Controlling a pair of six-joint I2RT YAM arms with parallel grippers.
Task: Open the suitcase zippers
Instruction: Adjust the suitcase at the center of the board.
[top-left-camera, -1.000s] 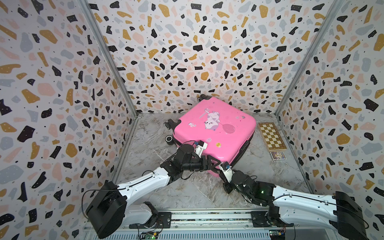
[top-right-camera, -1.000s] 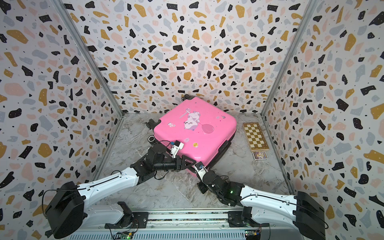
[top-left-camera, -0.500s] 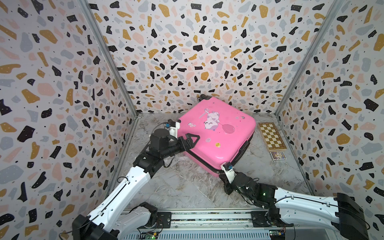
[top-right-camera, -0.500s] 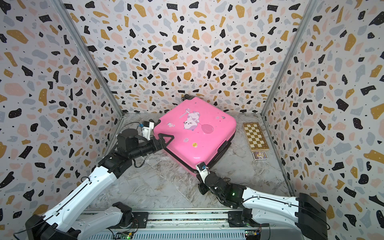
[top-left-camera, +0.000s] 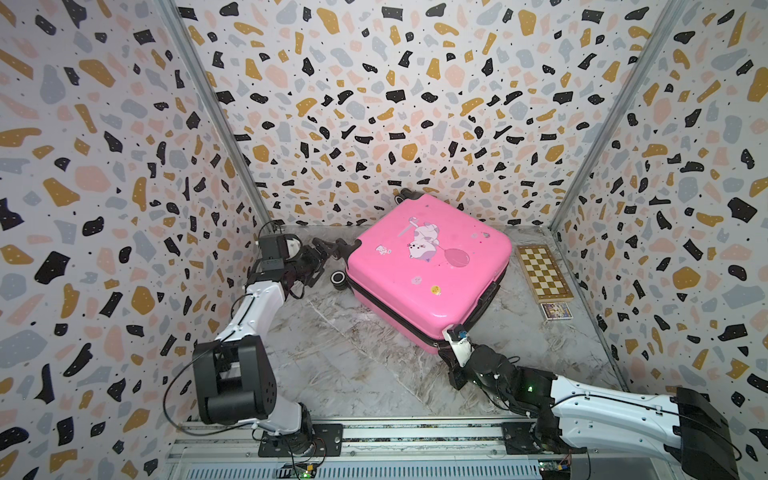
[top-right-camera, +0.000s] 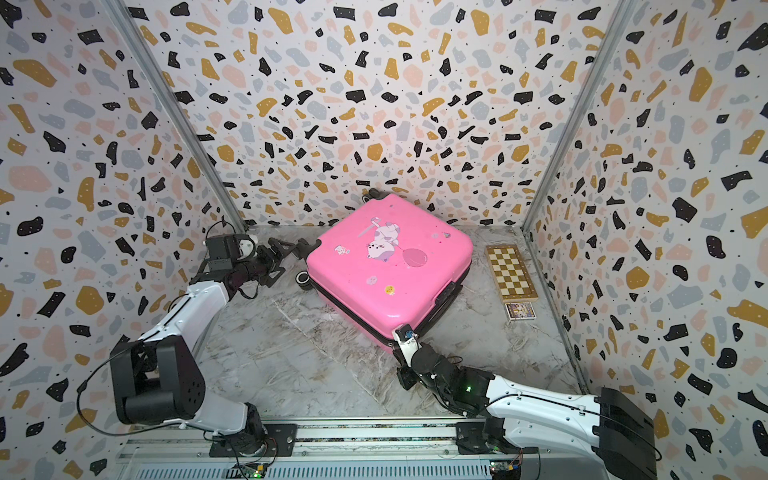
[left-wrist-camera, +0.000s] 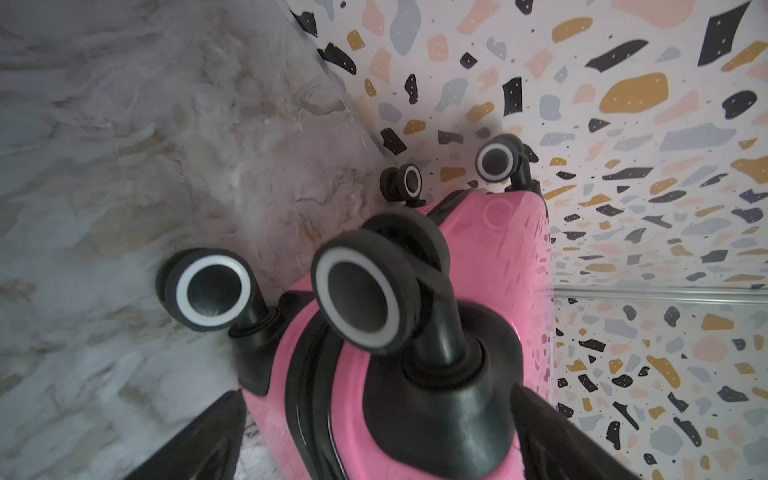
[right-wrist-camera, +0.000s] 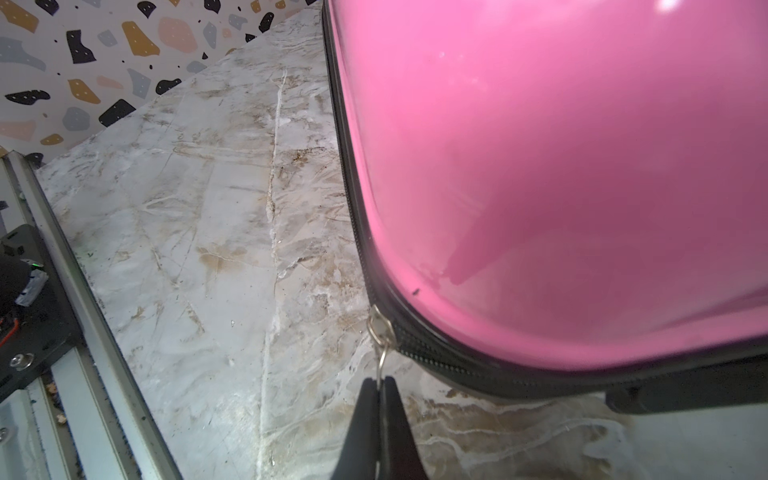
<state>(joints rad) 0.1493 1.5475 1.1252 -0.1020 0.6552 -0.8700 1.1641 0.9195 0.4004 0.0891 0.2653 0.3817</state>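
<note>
The suitcase (top-left-camera: 428, 270), a glossy pink hard shell with rounded corners, lies flat and askew toward the back edge of the marbled surface (top-left-camera: 353, 361), one corner pointing at the front edge. The zippers (right-wrist-camera: 436, 357) form a black toothed band along the seam. The right hand (right-wrist-camera: 378, 384) is pressed together on the small metal zipper pull (right-wrist-camera: 380, 332) at that near corner. The left hand (top-left-camera: 326, 249) is spread wide at the wheeled corner toward the back left, its fingers (left-wrist-camera: 199, 440) either side of a black, white-ringed wheel (left-wrist-camera: 361, 286); contact cannot be told. A checkered board (top-left-camera: 542, 272) and a small card (top-left-camera: 556, 310) lie by the right edge, apart from the case. A second ago the left hand was at the case's front-left side, spread less wide.
</note>
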